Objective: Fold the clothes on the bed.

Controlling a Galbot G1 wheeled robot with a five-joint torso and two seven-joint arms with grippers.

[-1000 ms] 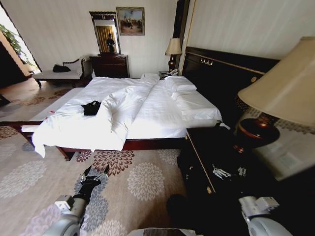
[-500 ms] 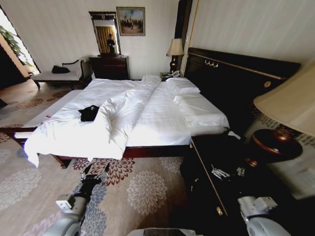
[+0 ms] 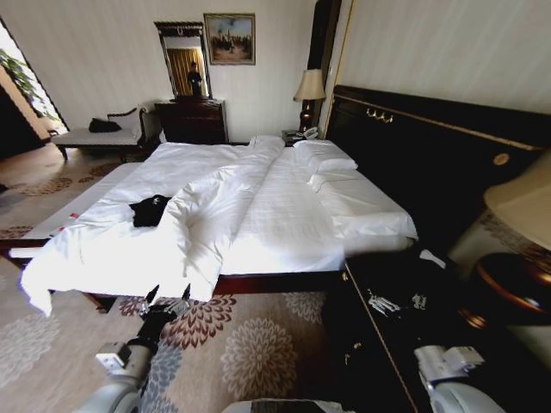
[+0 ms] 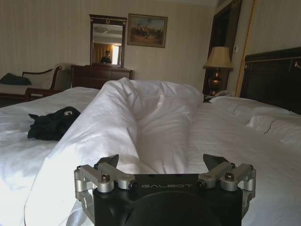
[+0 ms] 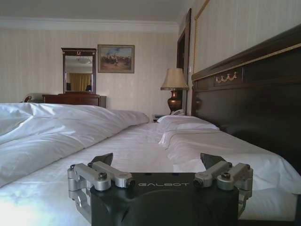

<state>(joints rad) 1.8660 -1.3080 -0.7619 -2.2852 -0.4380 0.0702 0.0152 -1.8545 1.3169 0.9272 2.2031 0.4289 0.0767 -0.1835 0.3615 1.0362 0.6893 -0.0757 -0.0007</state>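
The clothes are a crumpled black T-shirt [image 3: 149, 209] lying on the left part of the bed [image 3: 284, 215], beside a ridge of bunched white duvet [image 3: 202, 215]. In the left wrist view the T-shirt [image 4: 51, 125] lies left of that ridge, on the bed [image 4: 244, 146]. My left gripper [image 3: 168, 299] hangs open over the carpet just short of the bed's near long edge; its wrist view shows the left gripper [image 4: 162, 162] holding nothing. My right gripper [image 3: 400, 302] is open above the dark nightstand. From its wrist the right gripper [image 5: 157, 160] faces along the bed [image 5: 141, 150] by the headboard.
A dark nightstand [image 3: 379, 267] with a lamp [image 3: 525, 206] stands close at my right. The tall headboard [image 3: 430, 155] runs along the bed's right side. A dresser with mirror [image 3: 191, 120] and a bench [image 3: 99, 135] stand at the far wall. Flowered carpet [image 3: 250, 344] lies before me.
The whole head view has shifted: the bed sits lower and nearer, and the lamp has slid toward the right edge, so the camera moved. Both arms keep their pose.
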